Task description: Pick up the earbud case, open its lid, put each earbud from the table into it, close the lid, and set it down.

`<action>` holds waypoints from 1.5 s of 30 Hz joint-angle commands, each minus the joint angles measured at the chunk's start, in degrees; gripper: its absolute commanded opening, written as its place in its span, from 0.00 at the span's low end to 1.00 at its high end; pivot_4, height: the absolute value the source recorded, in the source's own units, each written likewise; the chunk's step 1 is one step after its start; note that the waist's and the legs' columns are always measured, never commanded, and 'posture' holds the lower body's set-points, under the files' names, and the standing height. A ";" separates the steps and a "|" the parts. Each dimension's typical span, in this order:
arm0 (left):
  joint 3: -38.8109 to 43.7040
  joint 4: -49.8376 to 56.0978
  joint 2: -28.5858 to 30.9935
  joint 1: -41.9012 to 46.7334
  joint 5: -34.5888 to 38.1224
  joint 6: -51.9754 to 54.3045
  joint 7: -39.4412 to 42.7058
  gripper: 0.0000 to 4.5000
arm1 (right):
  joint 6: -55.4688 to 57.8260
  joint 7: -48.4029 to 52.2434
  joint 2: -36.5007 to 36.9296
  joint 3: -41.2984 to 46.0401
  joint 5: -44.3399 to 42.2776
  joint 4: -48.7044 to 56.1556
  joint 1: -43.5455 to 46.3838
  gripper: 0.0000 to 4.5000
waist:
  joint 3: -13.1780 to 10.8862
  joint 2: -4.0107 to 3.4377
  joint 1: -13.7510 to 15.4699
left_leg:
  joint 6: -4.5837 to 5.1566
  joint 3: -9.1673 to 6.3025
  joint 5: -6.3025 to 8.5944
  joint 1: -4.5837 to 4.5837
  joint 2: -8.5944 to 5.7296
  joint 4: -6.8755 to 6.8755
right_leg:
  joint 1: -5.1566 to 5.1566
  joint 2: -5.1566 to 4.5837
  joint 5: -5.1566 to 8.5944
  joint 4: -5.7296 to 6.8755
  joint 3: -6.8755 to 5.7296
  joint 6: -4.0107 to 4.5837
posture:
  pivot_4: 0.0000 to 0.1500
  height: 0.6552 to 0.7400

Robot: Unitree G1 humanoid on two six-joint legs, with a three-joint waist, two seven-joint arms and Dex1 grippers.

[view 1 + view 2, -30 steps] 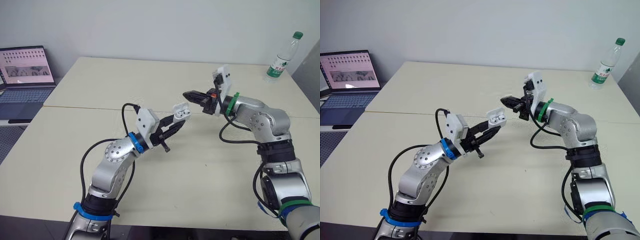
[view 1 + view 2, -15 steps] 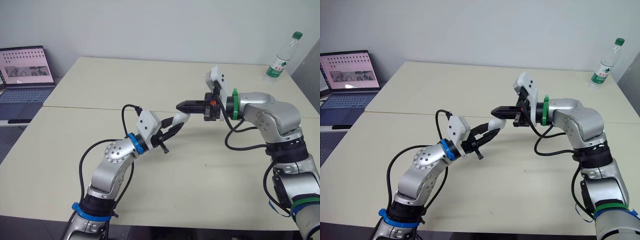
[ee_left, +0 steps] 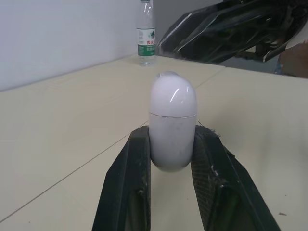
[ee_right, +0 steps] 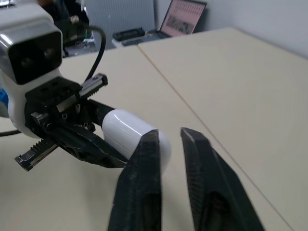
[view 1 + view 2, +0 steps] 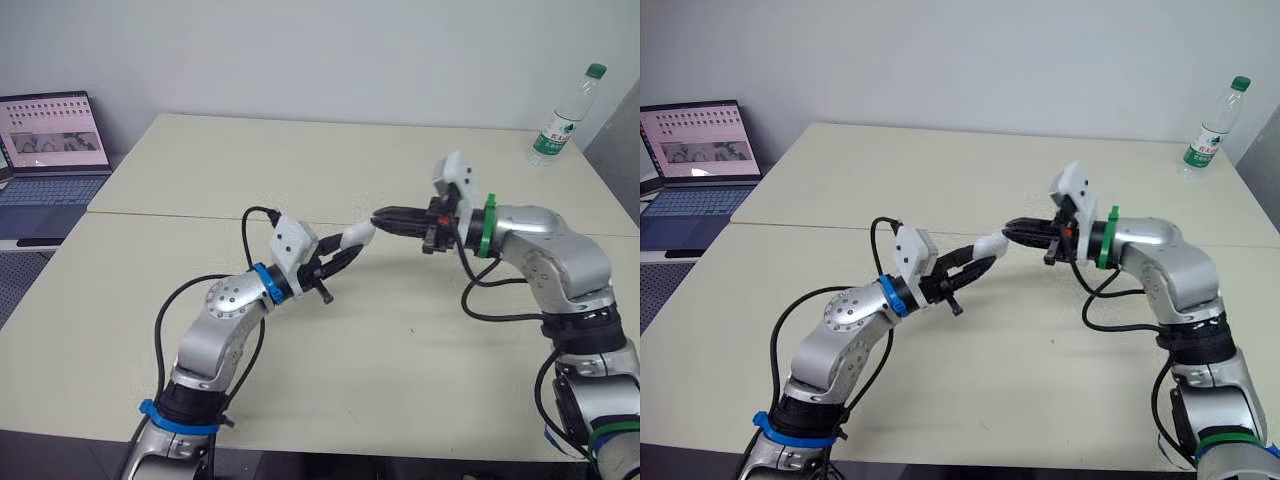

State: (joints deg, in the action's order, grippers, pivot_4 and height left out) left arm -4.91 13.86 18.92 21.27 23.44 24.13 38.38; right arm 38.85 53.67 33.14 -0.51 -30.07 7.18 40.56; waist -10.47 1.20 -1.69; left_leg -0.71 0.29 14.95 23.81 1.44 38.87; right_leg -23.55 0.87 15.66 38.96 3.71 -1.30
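My left gripper (image 5: 343, 252) is shut on the white earbud case (image 5: 356, 235) and holds it above the middle of the table (image 5: 200, 170). The case's lid is closed; in the left wrist view the case (image 3: 172, 124) stands upright between the two black fingers (image 3: 131, 179). My right gripper (image 5: 381, 214) hovers just to the right of the case's top end, its tips close to it. Its fingers (image 4: 145, 174) lie close together with nothing between them, and the case (image 4: 130, 131) sits just beyond them.
A water bottle (image 5: 566, 112) stands at the table's far right corner. An open laptop (image 5: 52, 150) sits on a separate surface at the left. A seam (image 5: 180, 214) runs across the table under the arms.
The case's lid stood open a second ago. My right gripper came in onto the case, the lid is now closed, and the right gripper has drawn back slightly to the right.
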 commanded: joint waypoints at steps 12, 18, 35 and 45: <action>15.54 -9.98 -8.53 6.89 27.65 49.14 -19.54 0.17 | -17.71 7.28 5.13 1.23 3.31 12.76 -21.51 0.99 | -0.01 0.03 -0.09 | -0.01 -0.10 -0.01 -0.09 -0.02 0.11 | 0.13 0.03 0.00 0.05 -0.07 -0.06 | 1.00 1.00; 16.49 -14.53 -9.73 6.64 25.45 55.97 -24.09 0.17 | -17.55 4.46 4.30 0.55 3.74 14.86 -23.75 0.99 | -0.01 0.03 -0.19 | -0.07 -0.14 -0.04 -0.14 0.01 0.07 | 0.13 0.07 0.00 0.08 -0.06 -0.04 | 1.00 1.00; 24.71 5.16 12.64 -9.62 24.99 58.29 -18.93 0.99 | -23.32 8.58 6.38 0.51 5.20 5.22 -22.49 1.00 | 0.27 0.36 -3.26 | -0.42 0.26 -0.22 -1.37 0.21 -0.83 | 0.59 0.35 0.12 0.11 0.44 0.08 | 1.00 1.00; 24.56 -0.16 32.56 -17.18 1.60 3.56 4.46 0.99 | -21.62 10.10 9.59 4.16 3.88 -1.99 -20.49 1.00 | 0.19 0.39 -1.15 | -0.62 0.41 -0.33 -1.02 0.13 -0.96 | 0.29 0.05 0.26 0.02 0.31 0.60 | 1.00 1.00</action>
State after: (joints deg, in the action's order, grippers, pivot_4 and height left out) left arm 18.09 14.61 51.26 4.05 26.87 32.96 41.31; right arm 17.14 63.54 41.92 1.24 -25.44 5.11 19.09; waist -10.27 1.58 -2.84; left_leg -1.30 0.74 14.64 22.83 1.55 37.92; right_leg -23.26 0.87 15.94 38.95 4.02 -0.73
